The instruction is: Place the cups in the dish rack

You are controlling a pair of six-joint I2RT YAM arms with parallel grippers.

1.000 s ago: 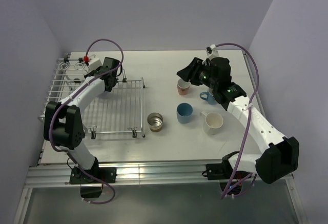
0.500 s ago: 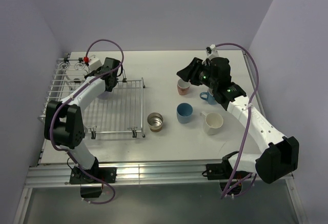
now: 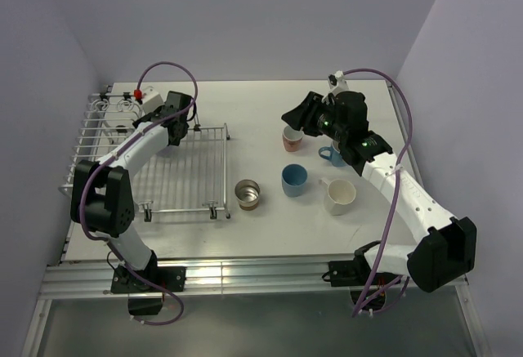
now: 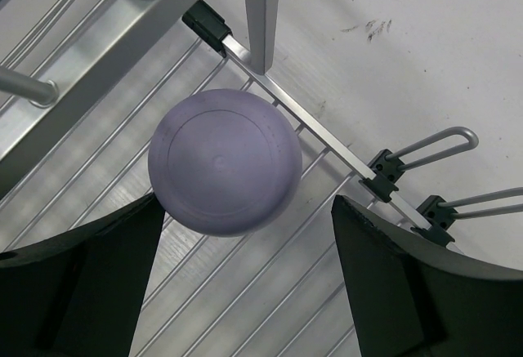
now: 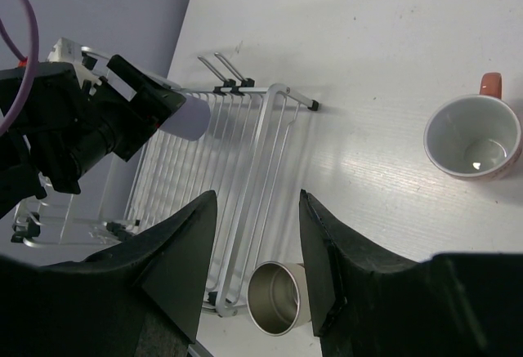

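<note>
White table (image 3: 270, 112) bears the dish rack (image 3: 188, 177) in the top view. Left wrist: the left gripper (image 4: 245, 234) has jaws wide apart, flanking the upturned lavender cup (image 4: 225, 161) on the rack. Right wrist: the right gripper (image 5: 255, 210) has jaws apart and empty, above the table to the right of the rack.

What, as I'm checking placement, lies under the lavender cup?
Thin bars of the dish rack run under the lavender cup, which shows its base upward. Its rim and whatever is inside are covered.
</note>
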